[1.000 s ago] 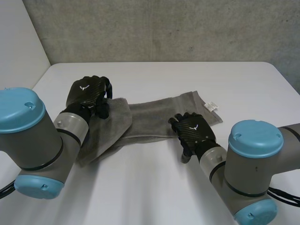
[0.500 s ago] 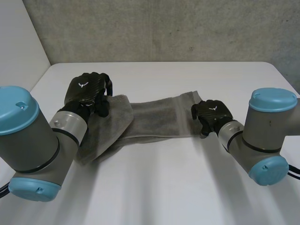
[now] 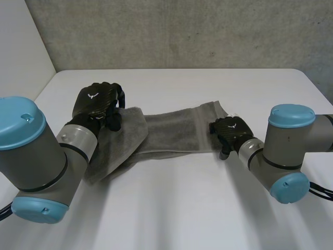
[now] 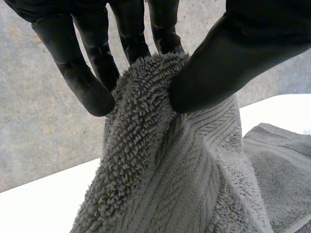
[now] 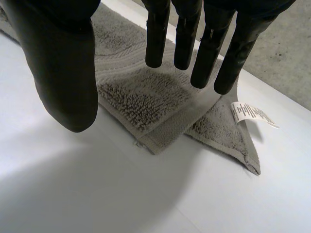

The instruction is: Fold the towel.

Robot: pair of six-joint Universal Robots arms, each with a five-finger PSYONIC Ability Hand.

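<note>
You have towel: grey terry cloth, looped pile, rough and fluffy; flat ribbed woven band and smooth hem near end. On it, label: white, thin, printed; cloth or paper, can't tell. Your left hand and right hand: black, carbon-weave look on backs, slight sheen; fingers smooth, matt. Note tabletop: white, smooth, matt. Behind, wall: grey concrete, rough, pitted. Arm joints grey, matt; caps light-blue, smooth, plastic-looking.
</note>
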